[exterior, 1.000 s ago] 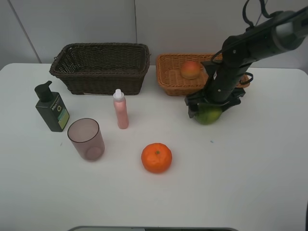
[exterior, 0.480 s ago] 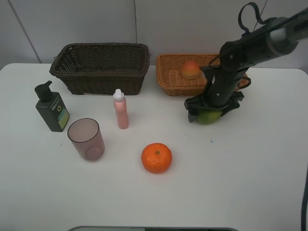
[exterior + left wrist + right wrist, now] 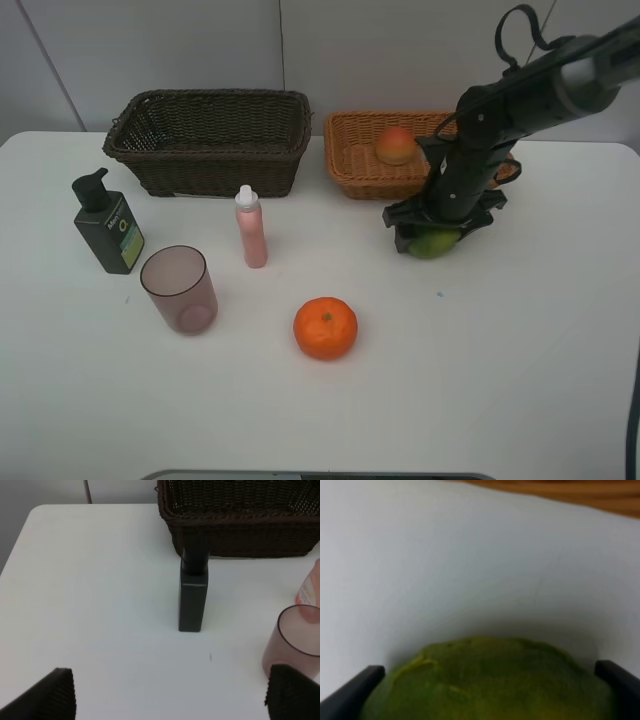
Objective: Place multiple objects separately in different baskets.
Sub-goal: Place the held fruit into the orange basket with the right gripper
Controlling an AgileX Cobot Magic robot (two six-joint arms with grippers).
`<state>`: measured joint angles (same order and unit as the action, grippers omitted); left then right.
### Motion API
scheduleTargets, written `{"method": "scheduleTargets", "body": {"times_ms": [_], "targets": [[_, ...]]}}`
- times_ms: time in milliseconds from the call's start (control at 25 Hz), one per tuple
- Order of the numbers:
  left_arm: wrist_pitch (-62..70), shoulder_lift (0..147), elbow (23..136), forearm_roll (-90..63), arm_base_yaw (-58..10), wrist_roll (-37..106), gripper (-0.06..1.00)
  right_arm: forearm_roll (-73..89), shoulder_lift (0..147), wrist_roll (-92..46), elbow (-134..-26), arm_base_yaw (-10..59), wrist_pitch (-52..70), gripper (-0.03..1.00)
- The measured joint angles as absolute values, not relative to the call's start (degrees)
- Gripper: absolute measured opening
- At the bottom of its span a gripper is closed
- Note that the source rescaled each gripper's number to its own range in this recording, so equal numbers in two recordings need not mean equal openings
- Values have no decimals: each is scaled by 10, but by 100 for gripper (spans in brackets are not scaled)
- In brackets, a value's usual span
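The right arm point(image 3: 520, 95) is matte black, made of rounded tubular links, with a pale grey band point(image 3: 592, 62) around its upper link. A thin black cable point(image 3: 500, 35) forms a loop beside that link. The right gripper point(image 3: 432, 236) is black and blocky, and its fingertips point(image 3: 352, 692) are dark grey, smooth and wedge-shaped. Of the left gripper point(image 3: 172, 695) only two fingertips point(image 3: 57, 695) show, near-black with a finely ribbed, rubbery surface.
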<state>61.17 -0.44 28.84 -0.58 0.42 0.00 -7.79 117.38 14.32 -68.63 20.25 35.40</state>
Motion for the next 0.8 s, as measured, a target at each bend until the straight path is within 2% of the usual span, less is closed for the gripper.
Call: {"method": "scheduleTargets", "body": {"times_ms": [800], "targets": [[612, -4, 288, -6, 4, 0, 98, -78, 1173, 143, -686, 203, 355, 59]]}}
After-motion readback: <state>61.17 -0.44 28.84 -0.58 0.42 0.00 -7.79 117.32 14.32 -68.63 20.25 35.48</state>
